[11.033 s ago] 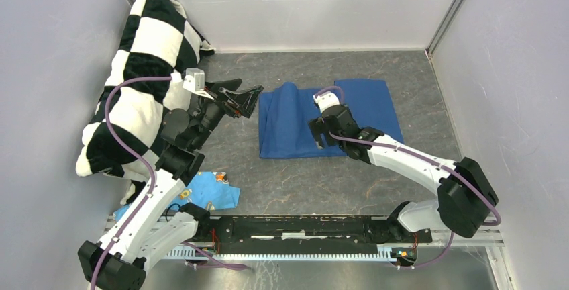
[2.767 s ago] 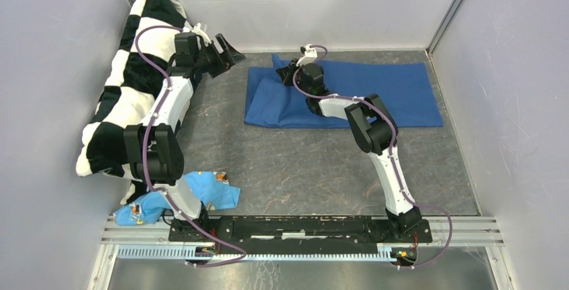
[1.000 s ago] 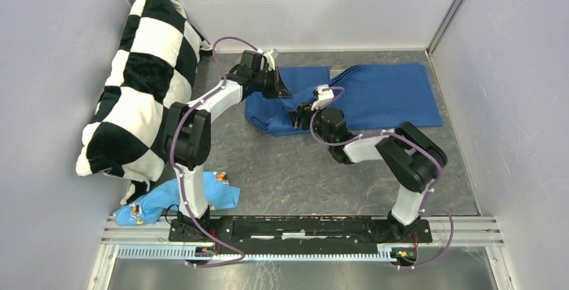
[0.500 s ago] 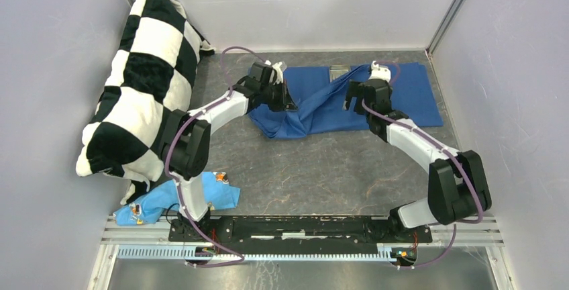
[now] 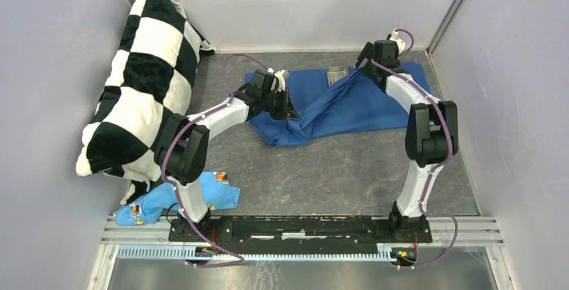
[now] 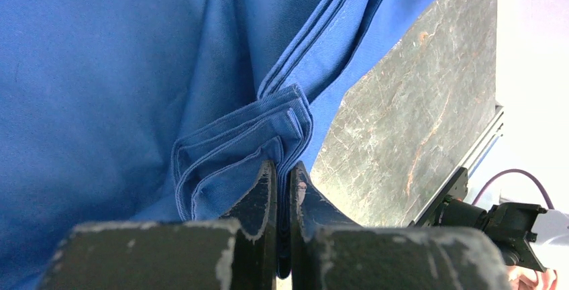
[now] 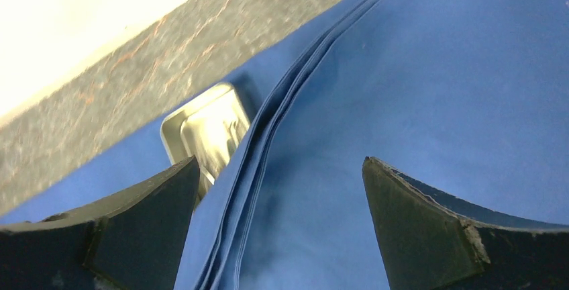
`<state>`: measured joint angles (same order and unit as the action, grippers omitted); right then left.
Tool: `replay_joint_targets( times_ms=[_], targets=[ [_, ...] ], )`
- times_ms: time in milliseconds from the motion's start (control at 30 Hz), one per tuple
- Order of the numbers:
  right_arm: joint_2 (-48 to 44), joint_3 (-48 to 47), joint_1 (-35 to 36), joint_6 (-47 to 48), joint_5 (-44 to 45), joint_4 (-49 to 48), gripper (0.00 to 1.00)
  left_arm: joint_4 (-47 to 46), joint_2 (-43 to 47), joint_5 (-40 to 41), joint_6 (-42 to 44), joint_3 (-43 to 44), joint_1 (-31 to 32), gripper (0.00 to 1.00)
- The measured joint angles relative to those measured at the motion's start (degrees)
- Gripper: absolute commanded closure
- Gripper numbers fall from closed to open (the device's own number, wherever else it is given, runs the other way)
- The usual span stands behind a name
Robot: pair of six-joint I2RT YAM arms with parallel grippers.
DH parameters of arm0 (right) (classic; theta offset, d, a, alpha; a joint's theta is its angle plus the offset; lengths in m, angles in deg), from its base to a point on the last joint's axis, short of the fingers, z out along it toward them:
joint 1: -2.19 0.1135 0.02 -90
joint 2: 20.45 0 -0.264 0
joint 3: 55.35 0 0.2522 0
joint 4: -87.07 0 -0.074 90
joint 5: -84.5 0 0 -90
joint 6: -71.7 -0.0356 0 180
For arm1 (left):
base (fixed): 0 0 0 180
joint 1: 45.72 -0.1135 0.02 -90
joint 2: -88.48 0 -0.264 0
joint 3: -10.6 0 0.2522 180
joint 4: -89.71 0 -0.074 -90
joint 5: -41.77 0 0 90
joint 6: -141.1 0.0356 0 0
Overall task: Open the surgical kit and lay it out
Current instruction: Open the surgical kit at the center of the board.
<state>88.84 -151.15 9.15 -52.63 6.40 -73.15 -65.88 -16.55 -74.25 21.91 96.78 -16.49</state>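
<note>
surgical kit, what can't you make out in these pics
- Instruments: none visible in any view; the blue wrap folds cover the middle.
- Steel tray: right wrist view, a cloth fold hides one side; contents blurred.
- Left gripper: left wrist view, how much cloth it pinches is hidden.

The wrap (image 5: 349, 105) lies across the far middle of the surface (image 5: 322, 169), with the tray (image 5: 336, 75) on it by its back edge. The left claw (image 5: 290, 110) sits at the wrap's near left, the right claw (image 5: 366, 58) just right of the tray. A pillow (image 5: 134, 82) leans on the left wall; a cloth scrap (image 5: 168, 199) lies near left.
</note>
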Motion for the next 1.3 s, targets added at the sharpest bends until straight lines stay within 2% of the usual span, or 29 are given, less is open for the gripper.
replay_joint_targets(
  times_ms=[300, 667, 967, 1067, 1133, 1167, 1300],
  targets=[
    [16.4, -20.4, -2.1, -3.0, 1.2, 4.0, 0.02, 1.5, -0.9, 0.1, 1.2, 0.5, 0.0, 0.98],
    [20.9, -24.2, -1.6, -5.7, 8.3, 8.7, 0.02, 3.4, -1.0, 0.5, 2.7, 1.8, 0.0, 0.98],
    [24.5, -27.9, -1.6, -5.1, 12.0, 8.5, 0.13, 3.6, -1.0, 0.5, 2.7, 1.9, 0.0, 0.98],
    [26.0, -28.6, -1.6, -5.6, 12.3, 8.7, 0.20, 3.6, -1.0, 0.5, 2.7, 1.9, 0.0, 0.98],
    [26.5, -28.6, -1.6, -5.9, 12.5, 8.9, 0.32, 3.7, -1.0, 0.7, 2.8, 1.9, 0.0, 0.98],
    [26.6, -28.6, -1.6, -6.0, 12.6, 9.0, 0.40, 3.7, -1.0, 0.8, 3.0, 1.9, 0.0, 0.98],
    [26.6, -28.6, -1.6, -6.2, 13.2, 9.1, 0.84, 4.0, -1.0, 1.7, 3.8, 1.9, 0.1, 0.98]
  ],
)
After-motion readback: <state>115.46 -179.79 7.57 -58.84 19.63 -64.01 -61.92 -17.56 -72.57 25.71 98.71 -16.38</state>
